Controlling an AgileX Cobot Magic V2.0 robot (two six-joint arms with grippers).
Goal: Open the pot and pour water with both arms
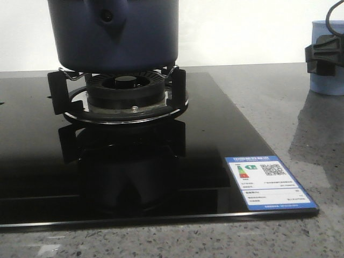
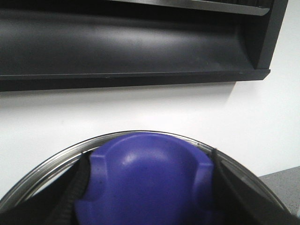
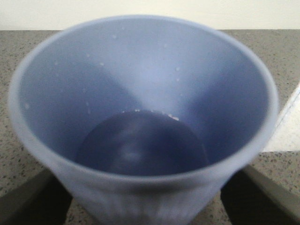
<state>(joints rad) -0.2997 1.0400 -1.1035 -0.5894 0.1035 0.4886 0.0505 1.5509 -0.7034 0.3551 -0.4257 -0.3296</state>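
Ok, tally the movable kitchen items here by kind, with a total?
Pot: 1
Pot lid with purple knob: 1
Pale blue cup: 1
Total: 3

Large round dark navy-blue pot cut off by top edge in front view; rim and lid not seen there. Pale blue plastic cup cut by right edge, partly covered by black right gripper; jaw stance not discernible. In left wrist view, rounded purple-blue knob and surrounding steel rim cut by bottom edge; finger contact blurred, grip undetermined. In right wrist view, cup near rim blurred, inner base visible. Small print on blue-white label unreadable.
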